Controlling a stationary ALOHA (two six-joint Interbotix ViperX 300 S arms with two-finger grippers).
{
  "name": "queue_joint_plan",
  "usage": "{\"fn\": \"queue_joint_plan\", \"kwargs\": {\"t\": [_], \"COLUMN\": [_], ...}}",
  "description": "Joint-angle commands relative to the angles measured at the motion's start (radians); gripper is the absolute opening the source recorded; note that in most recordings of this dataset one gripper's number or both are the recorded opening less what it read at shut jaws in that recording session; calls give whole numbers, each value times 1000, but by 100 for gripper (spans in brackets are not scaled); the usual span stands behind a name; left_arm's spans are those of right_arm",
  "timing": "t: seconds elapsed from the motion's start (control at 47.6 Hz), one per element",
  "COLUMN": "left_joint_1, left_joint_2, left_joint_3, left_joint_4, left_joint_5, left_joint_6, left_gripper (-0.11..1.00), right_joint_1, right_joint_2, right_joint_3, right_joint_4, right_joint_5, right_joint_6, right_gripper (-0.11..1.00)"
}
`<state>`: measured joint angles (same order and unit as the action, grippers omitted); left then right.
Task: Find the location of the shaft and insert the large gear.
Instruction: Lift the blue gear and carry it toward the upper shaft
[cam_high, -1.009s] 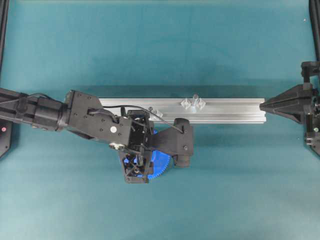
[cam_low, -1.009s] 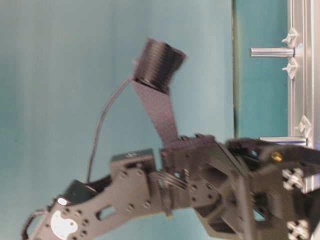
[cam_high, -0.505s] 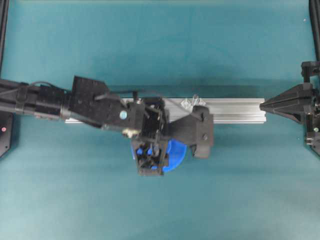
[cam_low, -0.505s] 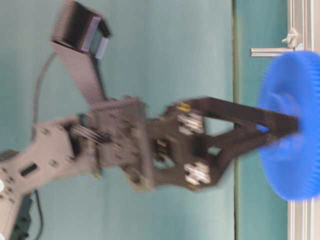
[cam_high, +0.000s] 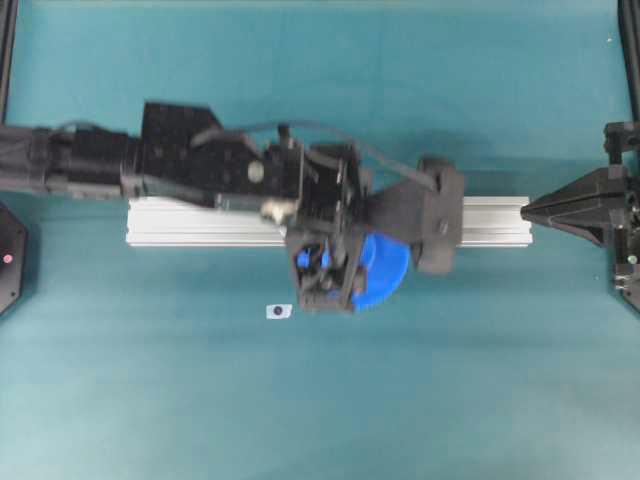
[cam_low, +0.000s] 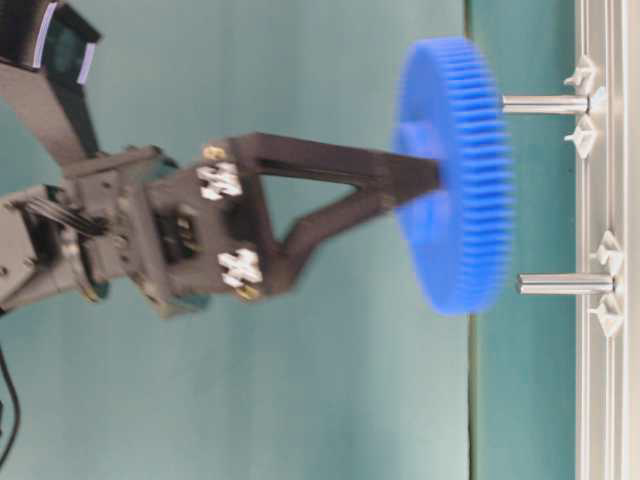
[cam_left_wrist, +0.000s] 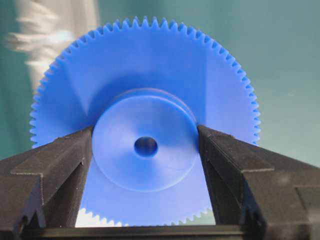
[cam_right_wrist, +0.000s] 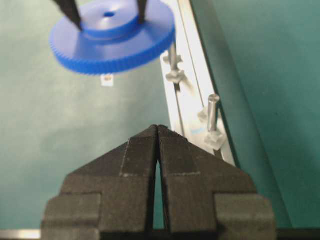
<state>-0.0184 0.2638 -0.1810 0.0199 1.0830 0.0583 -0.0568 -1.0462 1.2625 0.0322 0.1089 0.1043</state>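
Note:
My left gripper (cam_left_wrist: 145, 135) is shut on the raised hub of the large gear (cam_left_wrist: 145, 65), a bright blue toothed disc held flat in the air. In the overhead view the large gear (cam_high: 385, 270) hangs at the rail's front edge under the left gripper (cam_high: 345, 290). The shaft (cam_low: 545, 103) stands upright on the rail between two clear mounts. The large gear (cam_low: 470, 200) floats about level with its tip and to one side of it. From the right wrist the shaft (cam_right_wrist: 212, 112) is the nearer peg. The arm hides it from overhead. My right gripper (cam_right_wrist: 158, 127) is shut and empty, level with the rail's right end (cam_high: 525, 210).
A silver aluminium rail (cam_high: 200, 222) runs left to right across the teal mat. A second peg (cam_low: 565, 284) with clear mounts stands further left on the rail (cam_right_wrist: 185, 100). A small white tag (cam_high: 279, 311) lies on the mat in front of the rail.
My left arm has lifted the large gear off the mat and carried it right and towards the rail, past the second peg. The right gripper has not moved.

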Motion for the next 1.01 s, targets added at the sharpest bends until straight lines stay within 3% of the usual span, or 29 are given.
{"fn": "queue_joint_plan", "kwargs": {"t": [0.0, 0.694, 0.988], "left_joint_1": [12, 64, 100], "left_joint_2": [-11, 133, 195], "left_joint_3": [-57, -268, -356], "left_joint_4": [3, 3, 3], "left_joint_5": [17, 121, 144], "left_joint_6": [18, 135, 149], "left_gripper": [70, 70, 70], "right_joint_1": [-2, -2, -2], "right_joint_2": [0, -23, -28], "right_joint_3": [-6, 0, 0], "right_joint_4": [2, 2, 2], "right_joint_5": [-5, 11, 15], "right_joint_6": [9, 9, 9], "right_gripper": [1, 1, 1]}}
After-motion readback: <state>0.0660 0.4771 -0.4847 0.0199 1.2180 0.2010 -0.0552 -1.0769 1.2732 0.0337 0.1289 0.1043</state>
